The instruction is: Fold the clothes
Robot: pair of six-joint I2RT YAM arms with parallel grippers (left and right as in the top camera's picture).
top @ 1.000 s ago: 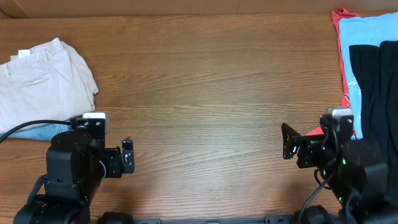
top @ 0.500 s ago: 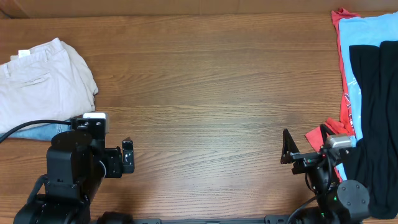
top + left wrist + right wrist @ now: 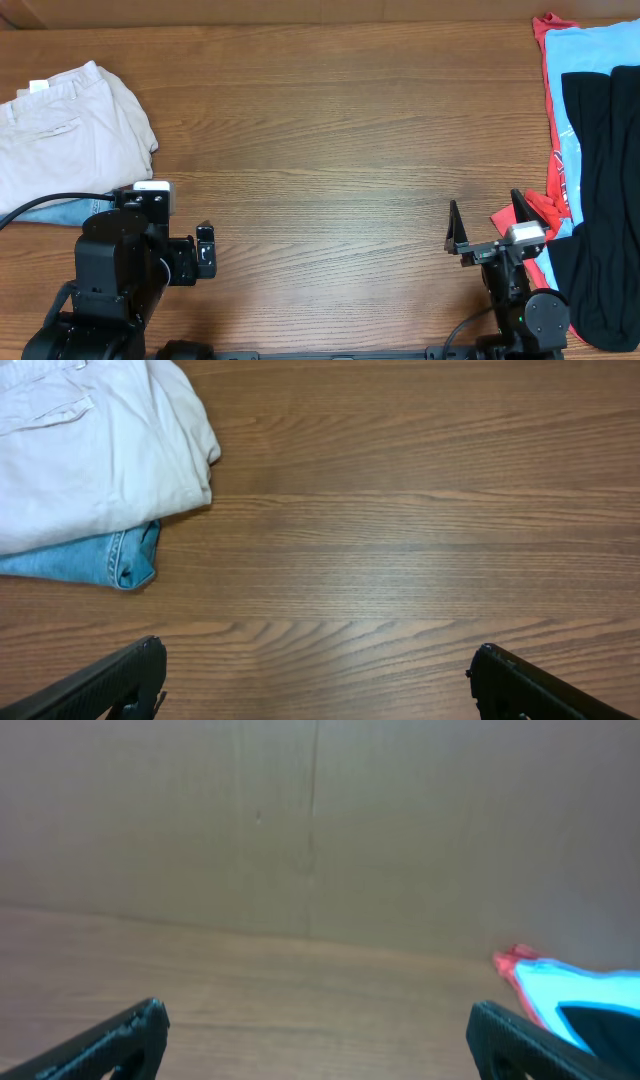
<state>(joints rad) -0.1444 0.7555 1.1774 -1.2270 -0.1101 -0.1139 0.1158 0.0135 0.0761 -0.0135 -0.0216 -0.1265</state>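
1. The beige shorts [image 3: 68, 125] lie in the upper left of the overhead view. They look folded into a tidy bundle, so I think the folding is mostly done.
2. The shorts rest on top of blue jeans [image 3: 110, 558]. Only a strip of the jeans peeks out below them. It looks like a pile for finished clothes.
3. The left hand [image 3: 318, 685] sits at the lower left, near the shorts but not touching them. Its fingers are spread wide and hold nothing.
4. The middle of the brown surface [image 3: 330, 130] is bare wood.
5. The right hand [image 3: 486, 225] is at the lower right. Its fingers are spread wide too and hold nothing. Its camera looks out flat across the surface, and it is still moving.
6. At the far right, a red cloth [image 3: 548, 40], a light-blue cloth [image 3: 590, 50] and a black cloth [image 3: 610, 150] lie stacked. The right hand is just beside them, maybe ready for the next piece.
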